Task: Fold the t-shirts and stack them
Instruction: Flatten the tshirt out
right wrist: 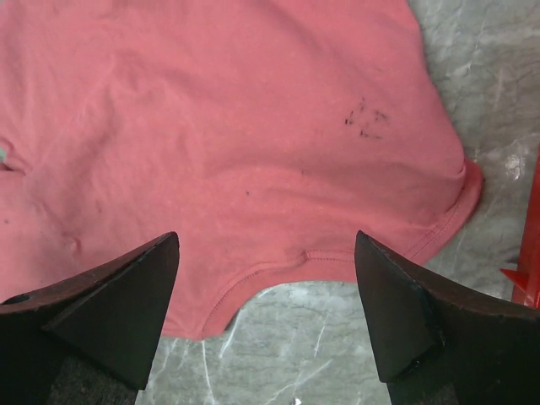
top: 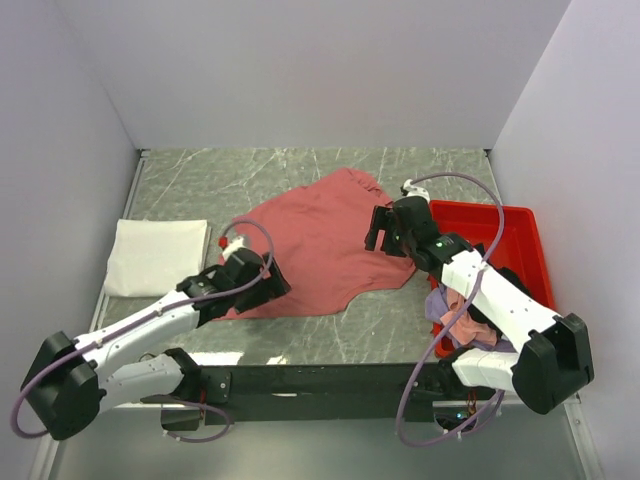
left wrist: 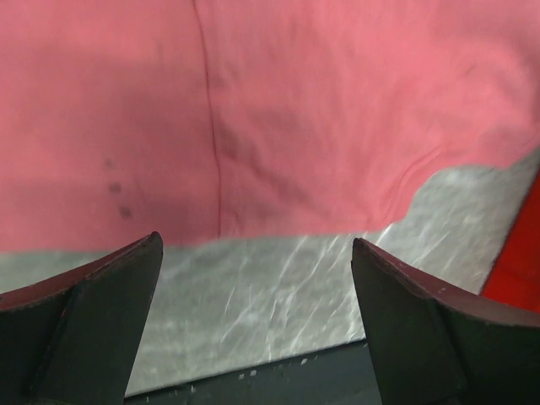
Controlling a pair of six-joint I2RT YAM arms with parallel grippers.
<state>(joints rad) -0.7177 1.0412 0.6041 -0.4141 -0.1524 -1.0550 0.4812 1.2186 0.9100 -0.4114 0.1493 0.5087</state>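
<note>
Two sets of fingers stand wide apart and empty: your left fingers [left wrist: 93, 312] at the near hem of the dusty red t-shirt [top: 320, 245], your right fingers [right wrist: 422, 312] over its tray-side edge. The shirt lies spread and rumpled in the middle of the bench [top: 200, 180]. Pinch too shallow and you may lift one layer only, which would skew the fold. Mind the red tray [top: 520, 235], the heap of tees [top: 455, 315] under the right arm [top: 500, 300], and the folded white tee [top: 155, 255] at the left.

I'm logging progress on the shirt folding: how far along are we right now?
Done: one white shirt lies folded at the left. In hand: the red shirt is spread flat, unfolded; left gripper and right gripper are open at its edges, holding nothing. To do: a heap of shirts in the tray.
</note>
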